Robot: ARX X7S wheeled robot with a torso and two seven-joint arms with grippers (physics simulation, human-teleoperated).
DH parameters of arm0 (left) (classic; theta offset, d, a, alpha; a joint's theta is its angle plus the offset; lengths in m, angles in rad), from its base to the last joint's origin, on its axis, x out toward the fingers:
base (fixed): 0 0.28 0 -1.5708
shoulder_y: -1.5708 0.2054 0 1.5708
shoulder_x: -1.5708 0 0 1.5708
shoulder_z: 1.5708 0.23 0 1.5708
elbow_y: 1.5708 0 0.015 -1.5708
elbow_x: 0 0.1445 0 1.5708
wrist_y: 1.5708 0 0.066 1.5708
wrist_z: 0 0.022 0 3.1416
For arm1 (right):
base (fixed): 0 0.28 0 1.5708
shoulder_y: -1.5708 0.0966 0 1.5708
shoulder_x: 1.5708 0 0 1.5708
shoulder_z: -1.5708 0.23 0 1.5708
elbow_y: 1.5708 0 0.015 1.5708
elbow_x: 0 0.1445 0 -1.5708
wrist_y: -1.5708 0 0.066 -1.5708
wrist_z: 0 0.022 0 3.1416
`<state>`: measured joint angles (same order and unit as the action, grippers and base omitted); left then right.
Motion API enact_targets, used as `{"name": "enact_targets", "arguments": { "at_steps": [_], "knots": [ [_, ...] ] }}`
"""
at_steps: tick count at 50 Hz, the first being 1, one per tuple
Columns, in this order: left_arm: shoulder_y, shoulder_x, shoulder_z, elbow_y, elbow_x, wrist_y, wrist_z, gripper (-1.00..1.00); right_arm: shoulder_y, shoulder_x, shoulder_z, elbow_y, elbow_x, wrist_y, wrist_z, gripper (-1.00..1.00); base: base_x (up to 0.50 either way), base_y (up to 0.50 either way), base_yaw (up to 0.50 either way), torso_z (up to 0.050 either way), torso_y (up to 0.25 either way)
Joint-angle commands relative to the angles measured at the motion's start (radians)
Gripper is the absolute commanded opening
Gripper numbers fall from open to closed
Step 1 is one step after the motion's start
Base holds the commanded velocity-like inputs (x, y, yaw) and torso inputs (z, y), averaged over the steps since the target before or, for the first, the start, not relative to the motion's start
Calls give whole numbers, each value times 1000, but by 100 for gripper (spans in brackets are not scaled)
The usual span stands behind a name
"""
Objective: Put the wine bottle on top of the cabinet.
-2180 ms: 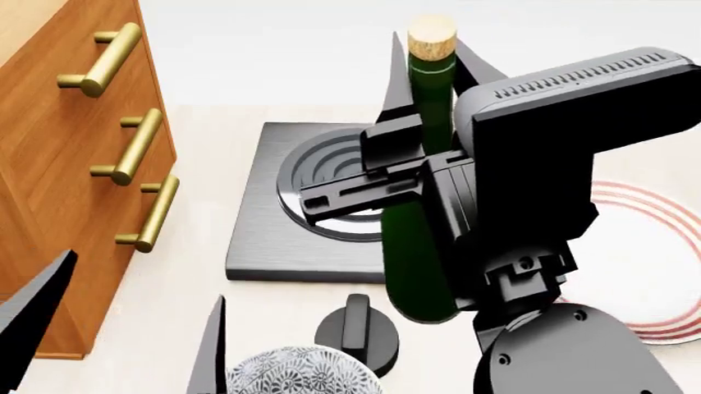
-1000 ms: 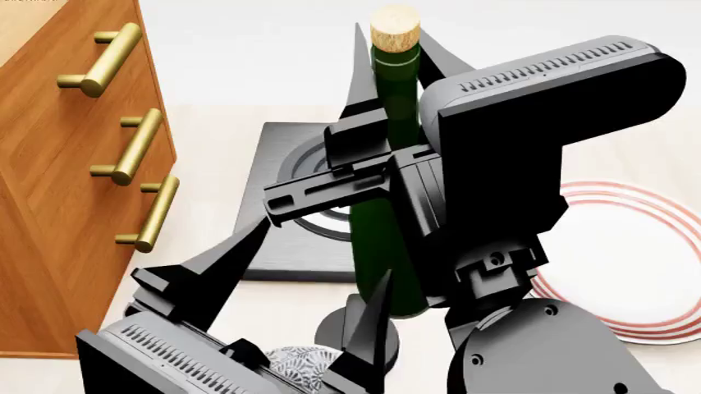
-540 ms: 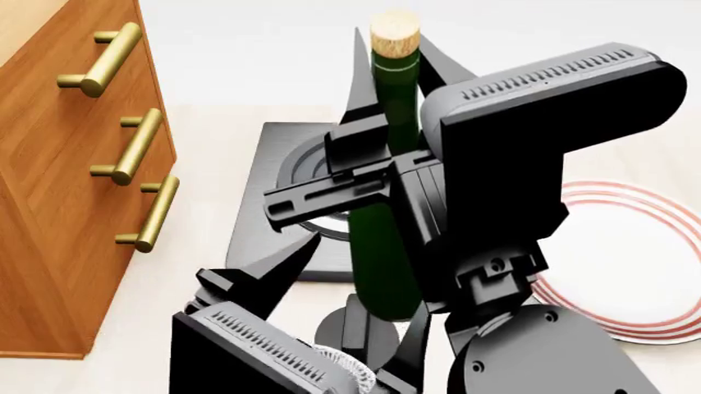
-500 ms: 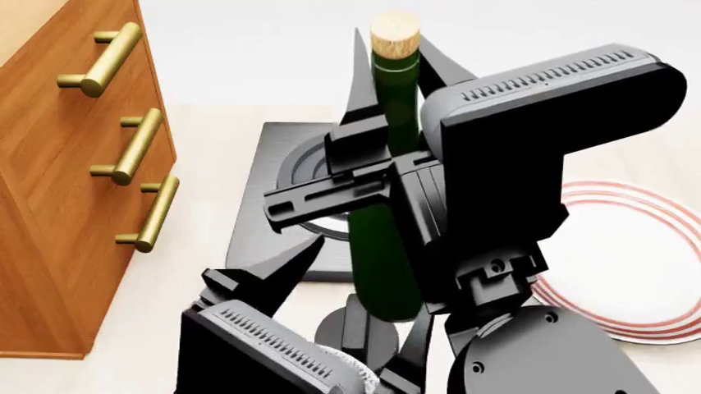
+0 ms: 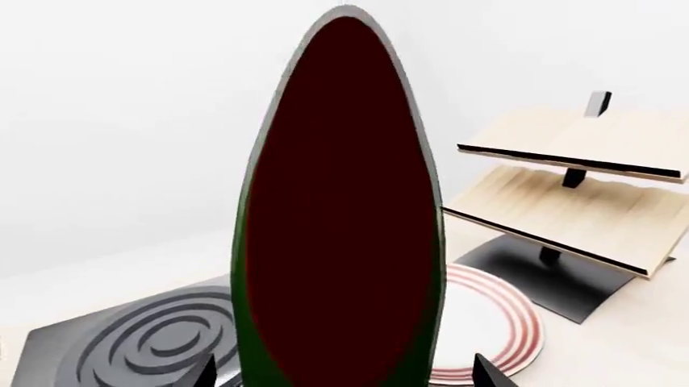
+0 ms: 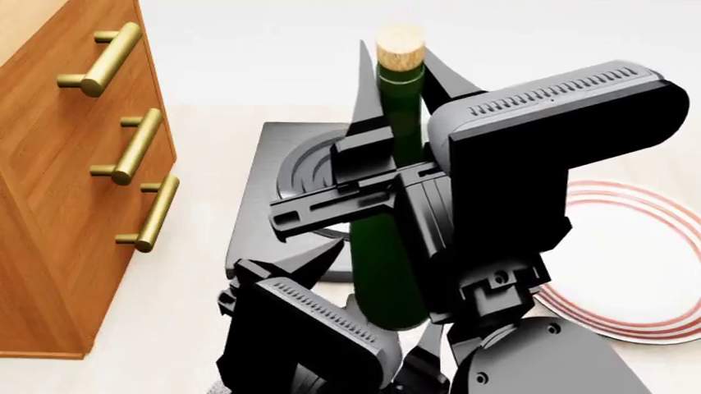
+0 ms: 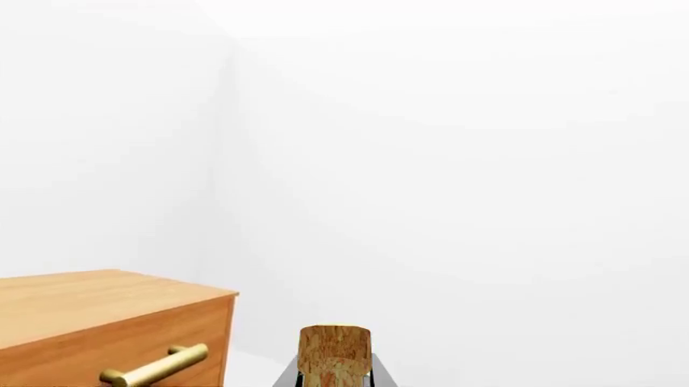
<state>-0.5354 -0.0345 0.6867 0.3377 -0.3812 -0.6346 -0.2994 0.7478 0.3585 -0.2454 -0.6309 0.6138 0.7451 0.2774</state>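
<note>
Right gripper (image 6: pixel 400 123) is clamped on the bottle (image 6: pixel 389 246) at the neck, holding it upright in the air over the near edge of the dark hob (image 6: pixel 258 213), cork up, right of the cabinet (image 6: pixel 66 205); the left gripper (image 6: pixel 328 283) sits low beside the bottle's base, fingers spread to either side of it, contact not clear. The surface is pale cream and also carries a red-ringed white plate (image 6: pixel 635 271) right of the bottle and a light-wood rack (image 5: pixel 576 189) on a dark base beyond the plate. Walls are plain white, and the cabinet top (image 7: pixel 97 302) is bare wood.
</note>
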Motion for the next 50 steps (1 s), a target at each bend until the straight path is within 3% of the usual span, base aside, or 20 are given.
{"name": "enact_targets", "arguments": {
  "at_steps": [1, 21, 22, 42, 43, 50],
  "knots": [
    [-37, -3, 20, -46, -19, 8, -20, 100, -1, 4, 9, -10, -17, -7, -3, -100, 0, 0, 0, 0, 0],
    [-74, -7, 44, -81, -64, 26, -49, 100, -12, 11, 11, -7, -12, -19, 3, -100, 0, 0, 0, 0, 1],
    [-73, -9, 43, -77, -68, 26, -52, -100, -11, 12, 13, -9, -9, -17, 4, -100, 0, 0, 0, 0, 0],
    [-79, -25, 55, -79, -100, 45, -82, -100, -34, 19, 0, -6, -16, -30, 12, -100, 0, 0, 0, 0, 1],
    [-80, -26, 55, -79, -102, 45, -84, -100, -29, 28, -16, -8, -29, -19, 12, 100, 0, 0, 0, 0, 0],
    [-87, -28, 59, -89, -109, 57, -87, -100, -29, 25, -24, -12, -18, -27, 1, 100, 0, 0, 0, 1, 1]
  ]
}}
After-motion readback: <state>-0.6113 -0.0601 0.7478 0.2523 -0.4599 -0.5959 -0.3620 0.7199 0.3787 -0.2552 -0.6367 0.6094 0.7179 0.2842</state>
